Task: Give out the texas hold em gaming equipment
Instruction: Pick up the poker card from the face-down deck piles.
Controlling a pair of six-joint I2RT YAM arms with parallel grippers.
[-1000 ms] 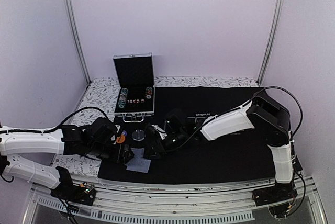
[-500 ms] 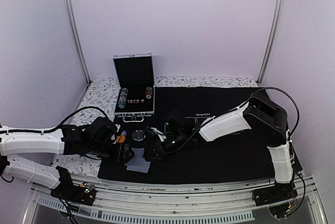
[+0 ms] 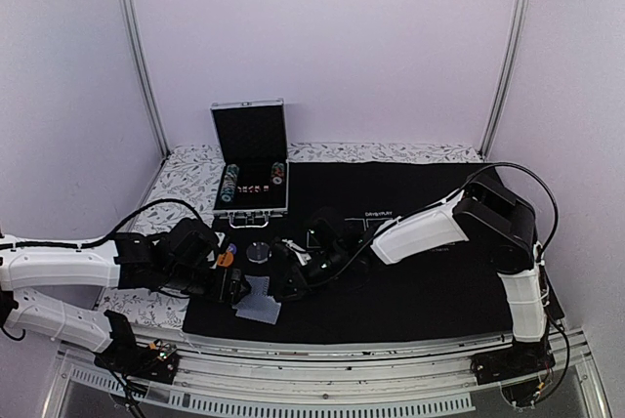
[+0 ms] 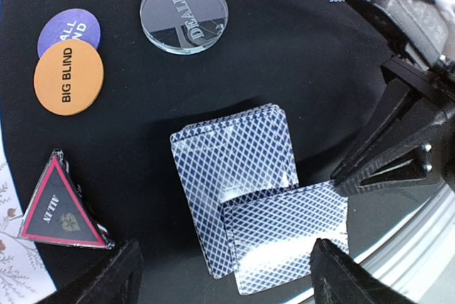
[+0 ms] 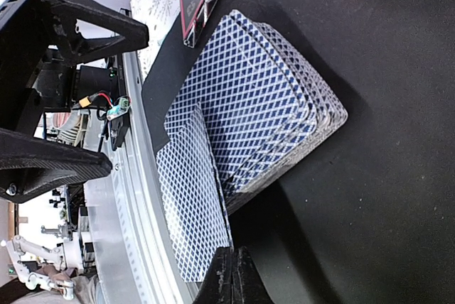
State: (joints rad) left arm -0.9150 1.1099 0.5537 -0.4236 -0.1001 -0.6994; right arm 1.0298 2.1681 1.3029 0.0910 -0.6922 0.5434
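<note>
Mat [image 4: 284,48]: deck [image 4: 234,155] by its near edge.
Top card [image 4: 291,233]: askew off the deck, long axis pointing at right gripper [image 5: 231,275].
Right gripper: pinched on the card's end.
Left gripper [image 4: 227,270]: wide, empty.

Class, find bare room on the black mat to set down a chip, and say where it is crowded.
Bare: the mat between the right arm and the near edge, and the far stretch right of the case. Crowded: the near left corner, holding deck, disc, orange chip, purple chip, triangle, the open left gripper and the right gripper pinching a card.
</note>
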